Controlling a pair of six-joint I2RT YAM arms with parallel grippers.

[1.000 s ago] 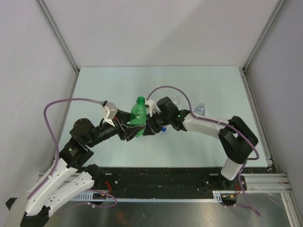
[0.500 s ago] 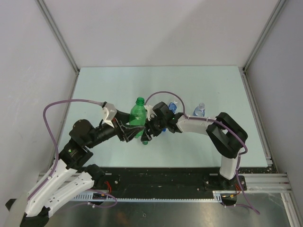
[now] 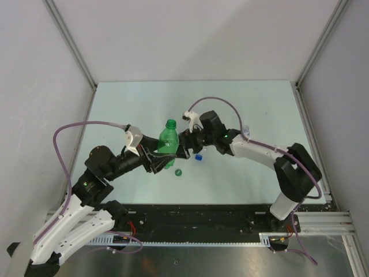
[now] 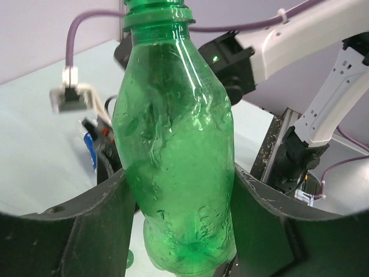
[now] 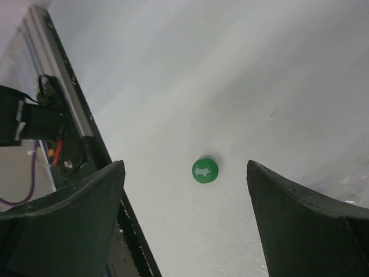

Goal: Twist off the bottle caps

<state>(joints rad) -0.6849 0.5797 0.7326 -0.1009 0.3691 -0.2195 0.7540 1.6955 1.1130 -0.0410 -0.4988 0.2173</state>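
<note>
The green bottle (image 4: 176,144) is held upright, clamped about its lower body between the fingers of the left gripper (image 4: 179,202), and its threaded neck is seen bare. Its base hangs well clear of the table (image 5: 230,69). The green cap (image 5: 205,170) lies on the table below the right gripper (image 5: 184,173), whose fingers are spread wide with nothing between them; the cap is seen roughly midway between the two. A blue cap (image 3: 199,156) lies just beside that gripper. The unscrewing of this bottle is judged done, and the step in hand to be a clearing away. The right gripper is best raised straight up, fingers apart, so that neither cap is nudged nor the bottle struck. The bottle, dented where it is squeezed, should be settled flat on its base before the left fingers are eased, lest it tip.
</note>
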